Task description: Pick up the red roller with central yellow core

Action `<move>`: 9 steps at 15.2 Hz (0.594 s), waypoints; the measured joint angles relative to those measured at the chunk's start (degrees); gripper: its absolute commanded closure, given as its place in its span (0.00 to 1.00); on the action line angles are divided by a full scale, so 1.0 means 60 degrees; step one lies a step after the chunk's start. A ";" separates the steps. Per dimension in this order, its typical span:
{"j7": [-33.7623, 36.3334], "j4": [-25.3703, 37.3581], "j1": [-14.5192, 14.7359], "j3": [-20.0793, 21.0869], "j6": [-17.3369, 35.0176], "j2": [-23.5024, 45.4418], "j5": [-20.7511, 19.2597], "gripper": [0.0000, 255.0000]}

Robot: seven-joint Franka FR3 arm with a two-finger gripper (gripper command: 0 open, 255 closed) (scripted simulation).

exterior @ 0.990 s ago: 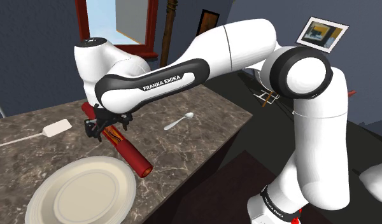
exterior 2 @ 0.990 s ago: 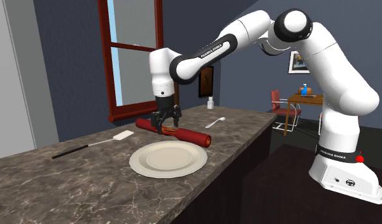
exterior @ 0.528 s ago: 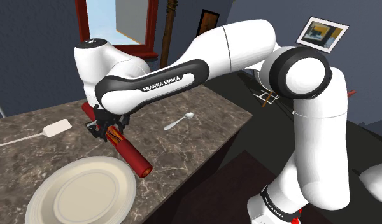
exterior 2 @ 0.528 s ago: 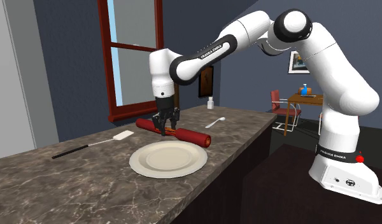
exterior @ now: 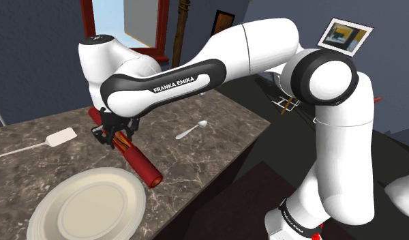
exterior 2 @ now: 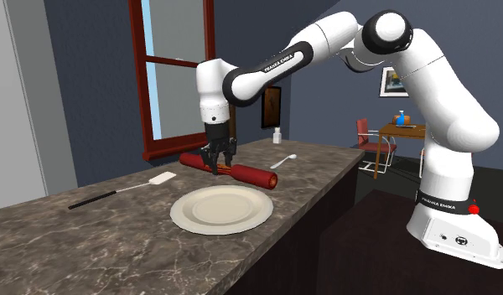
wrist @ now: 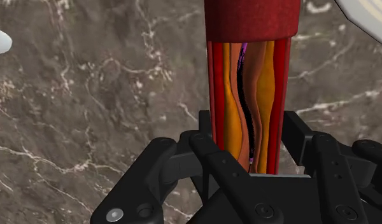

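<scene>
Lifted slightly since half a second ago, the white arm now carries its wrist higher over the marbled counter, and the red roller has come up with it. In the second exterior view the roller sits a shade higher against the stone than before, though I cannot tell whether it is fully clear of the surface. It lies roughly level, just beside the pale plate and apart from it. The black gripper is clenched on the roller near its middle. There the wrist view shows the yellow-orange core running between red strips, with a finger pressed to each side and a dark red end section beyond. By my reading, the grasp is made and the lift has only just begun. The hold is near centre, so tipping looks unlikely; what remains is raising it well clear.
</scene>
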 measured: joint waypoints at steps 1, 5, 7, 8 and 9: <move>-0.0008 -0.0005 -0.0006 0.0023 -0.0074 -0.0082 0.0034 1.00; -0.0099 0.0233 -0.0010 0.0083 -0.0479 -0.0273 0.0142 1.00; -0.0149 0.0346 -0.0018 0.0108 -0.0669 -0.0362 0.0191 1.00; -0.0177 0.0469 -0.0009 0.0117 -0.0802 -0.0377 0.0212 1.00; -0.0206 0.0498 -0.0023 0.0133 -0.0899 -0.0451 0.0244 1.00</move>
